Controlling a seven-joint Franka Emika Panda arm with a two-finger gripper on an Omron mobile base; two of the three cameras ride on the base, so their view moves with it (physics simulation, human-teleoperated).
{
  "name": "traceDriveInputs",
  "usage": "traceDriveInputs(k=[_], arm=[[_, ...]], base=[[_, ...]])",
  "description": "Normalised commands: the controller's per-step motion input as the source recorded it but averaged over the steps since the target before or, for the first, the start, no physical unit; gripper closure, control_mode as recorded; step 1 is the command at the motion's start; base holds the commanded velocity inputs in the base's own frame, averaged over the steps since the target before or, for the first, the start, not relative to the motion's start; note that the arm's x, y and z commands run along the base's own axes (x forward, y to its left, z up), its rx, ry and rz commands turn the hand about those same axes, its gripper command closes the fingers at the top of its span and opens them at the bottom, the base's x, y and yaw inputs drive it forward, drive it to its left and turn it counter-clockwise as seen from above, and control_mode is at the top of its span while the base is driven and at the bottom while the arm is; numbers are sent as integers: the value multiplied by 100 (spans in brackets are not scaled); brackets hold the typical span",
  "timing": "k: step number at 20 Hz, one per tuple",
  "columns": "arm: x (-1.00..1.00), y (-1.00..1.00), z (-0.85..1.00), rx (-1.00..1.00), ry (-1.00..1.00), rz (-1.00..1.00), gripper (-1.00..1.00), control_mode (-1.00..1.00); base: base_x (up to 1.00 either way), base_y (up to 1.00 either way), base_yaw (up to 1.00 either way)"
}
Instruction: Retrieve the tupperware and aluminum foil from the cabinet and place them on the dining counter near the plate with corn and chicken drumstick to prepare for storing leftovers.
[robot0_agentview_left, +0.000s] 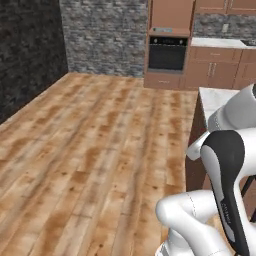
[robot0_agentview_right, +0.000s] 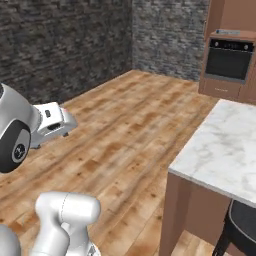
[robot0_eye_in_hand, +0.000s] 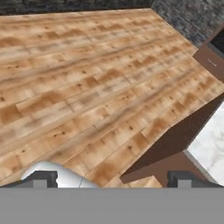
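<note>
Dining counter sits right, marble top over brown side | wooden floor spreads left | gripper hangs above floor, fingertips spread wide, holding nothing | wall oven far back.

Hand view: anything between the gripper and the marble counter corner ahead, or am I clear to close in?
Nothing visible stands in the way. The gripper holds nothing and looks over bare wooden floor toward the marble counter corner. The plate is not in sight, so the rest of the path cannot be judged.
</note>
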Motion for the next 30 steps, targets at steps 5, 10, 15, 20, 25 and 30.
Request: traceDriveInputs(k=[5, 10, 15, 20, 25, 30], arm=[[0, 0, 0, 0, 0, 0, -100, 100], [0, 0, 0, 0, 0, 0, -100, 100], [0, 0, 0, 0, 0, 0, -100, 100], [0, 0, 0, 0, 0, 0, -100, 100], [0, 0, 0, 0, 0, 0, -100, 100], [0, 0, 0, 0, 0, 0, -100, 100]], base=[[84, 80, -58], [100, 66, -43], [100, 4, -11], [100, 0, -9], [100, 0, -7], [100, 0, -5]])
